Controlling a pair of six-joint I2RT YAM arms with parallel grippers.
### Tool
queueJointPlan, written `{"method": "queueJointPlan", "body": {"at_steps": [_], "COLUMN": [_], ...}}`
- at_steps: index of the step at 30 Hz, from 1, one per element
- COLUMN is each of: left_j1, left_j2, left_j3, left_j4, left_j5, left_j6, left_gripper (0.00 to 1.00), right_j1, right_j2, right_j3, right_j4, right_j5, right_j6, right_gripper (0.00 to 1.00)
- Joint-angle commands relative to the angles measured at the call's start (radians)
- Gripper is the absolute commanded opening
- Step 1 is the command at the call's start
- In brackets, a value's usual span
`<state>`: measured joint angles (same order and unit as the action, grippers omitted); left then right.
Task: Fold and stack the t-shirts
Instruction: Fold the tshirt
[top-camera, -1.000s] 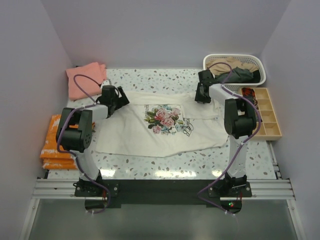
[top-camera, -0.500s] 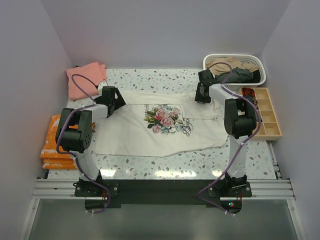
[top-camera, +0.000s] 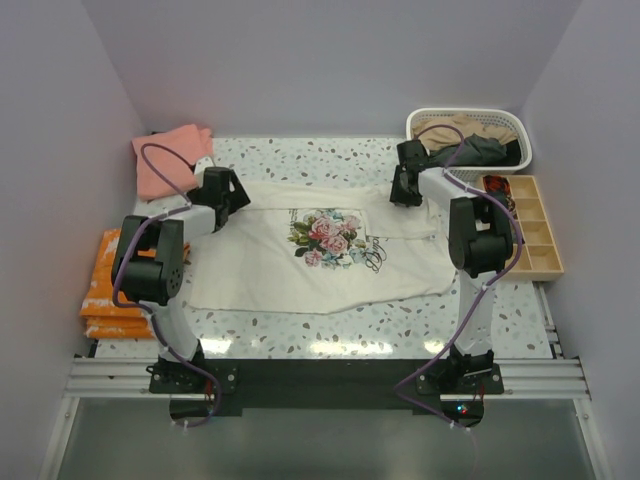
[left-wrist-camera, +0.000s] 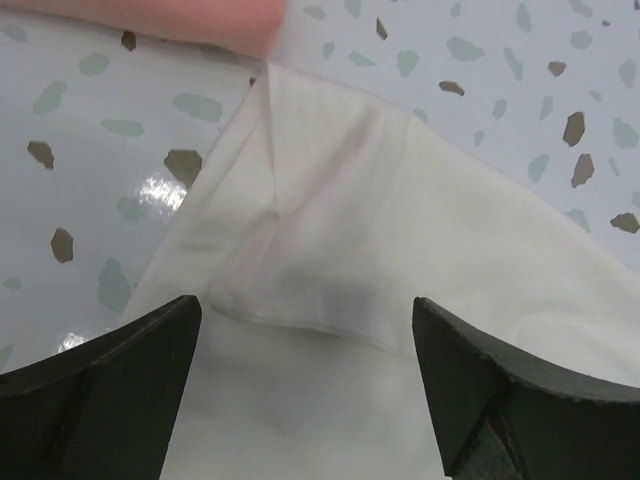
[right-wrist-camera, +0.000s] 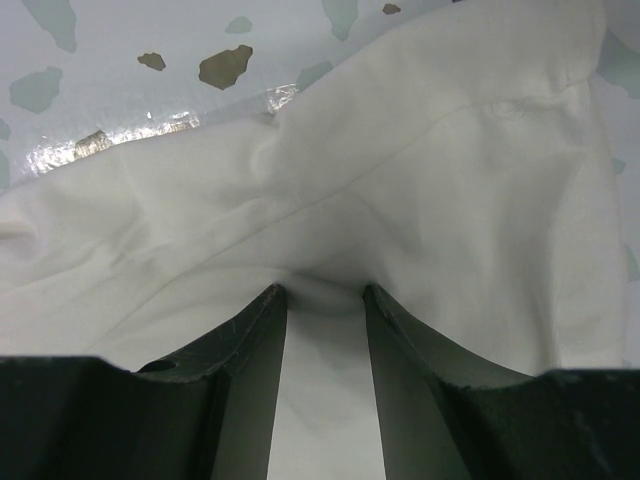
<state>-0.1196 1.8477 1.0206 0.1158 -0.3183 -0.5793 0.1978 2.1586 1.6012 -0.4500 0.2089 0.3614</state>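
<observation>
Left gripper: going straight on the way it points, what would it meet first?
Probably the sleeve of the cream t-shirt, lying between the open jaws of the left gripper; depth unclear.

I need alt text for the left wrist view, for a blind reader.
The left gripper hangs wide open over a creased corner of the cream t-shirt on the speckled table. An edge of a salmon-pink shirt shows at the top.
</observation>
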Motion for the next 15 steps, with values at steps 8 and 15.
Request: {"method": "queueJointPlan", "body": {"at_steps": [8,15], "left_j1": [0.017,0.017], "left_j2": [0.051,0.027], "left_j3": [0.118,0.108], "left_j4": [0.048,0.016], "left_j5": [0.008,-0.034], "left_j6": [0.041,0.048], "left_gripper": [0.54,0.65], "right_j1": [-0.014,-0.012], "right_j2": [0.027,0.027], "right_j3": [-0.035,-0.035], "right_j4": [-0.075,-0.076], "right_j5": [-0.028,-0.031], "right_j6": [-0.013,-0.015], "right_gripper": [0.42,0.42]}}
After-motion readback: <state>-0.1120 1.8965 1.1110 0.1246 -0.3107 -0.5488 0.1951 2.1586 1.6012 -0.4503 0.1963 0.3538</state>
